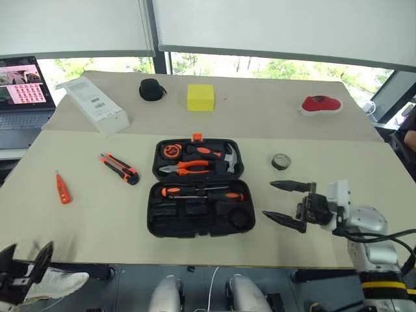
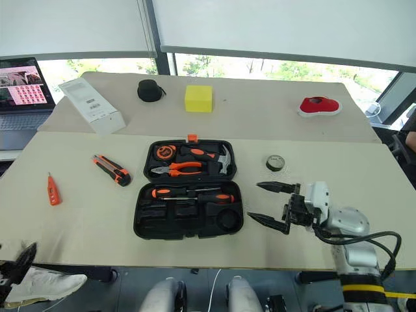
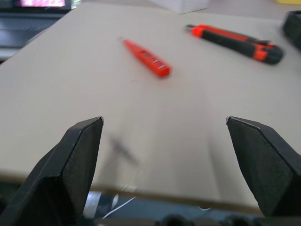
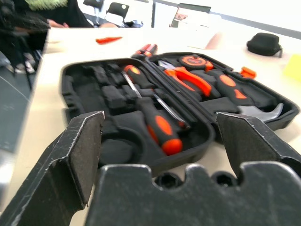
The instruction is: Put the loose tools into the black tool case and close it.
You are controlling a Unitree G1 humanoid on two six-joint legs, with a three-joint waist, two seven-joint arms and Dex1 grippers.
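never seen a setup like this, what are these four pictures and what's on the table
It is a two-armed humanoid robot tidying tools. The two wide pictures come from cameras in its head, looking down over a table. The other two come from cameras on its wrists, looking out between each tool's two black fingers.

The right tool hangs open beside the open black tool case, which already holds two screwdrivers, pliers, a hammer and a tape measure. The left tool is open too, low at the table's near edge. Neither holds anything.

Still loose on the table: a utility knife, a small orange tester screwdriver and a tape roll.
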